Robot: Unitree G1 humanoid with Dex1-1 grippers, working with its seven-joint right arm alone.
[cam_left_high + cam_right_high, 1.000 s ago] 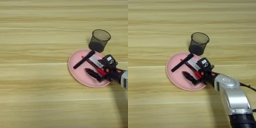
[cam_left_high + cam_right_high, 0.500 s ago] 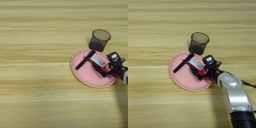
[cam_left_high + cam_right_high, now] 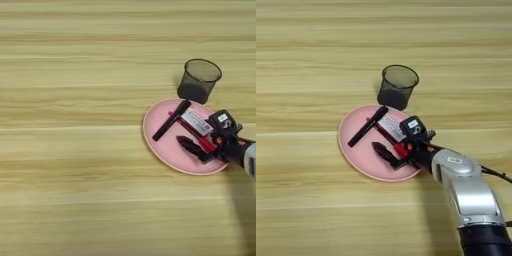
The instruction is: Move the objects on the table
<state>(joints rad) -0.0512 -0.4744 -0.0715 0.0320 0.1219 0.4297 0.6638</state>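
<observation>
The two-fingered black gripper [image 3: 390, 155] has swung back left over the round pink plate [image 3: 353, 152], right of centre; its fingers are wide open and hold nothing. Thin red pen [image 3: 387, 138], black marker [image 3: 368, 126], and white labelled box [image 3: 390, 127] remain on it.

Both views look steeply down from the robot's head onto the wooden table [image 3: 75, 165], which fills each picture past every edge. They sit side by side and face the same way. The pink plate [image 3: 162, 147] and mesh cup [image 3: 397, 86] appear in both, further right in the left eye view. Only the right eye view takes in the silver forearm [image 3: 468, 192] rising from the bottom edge.
</observation>
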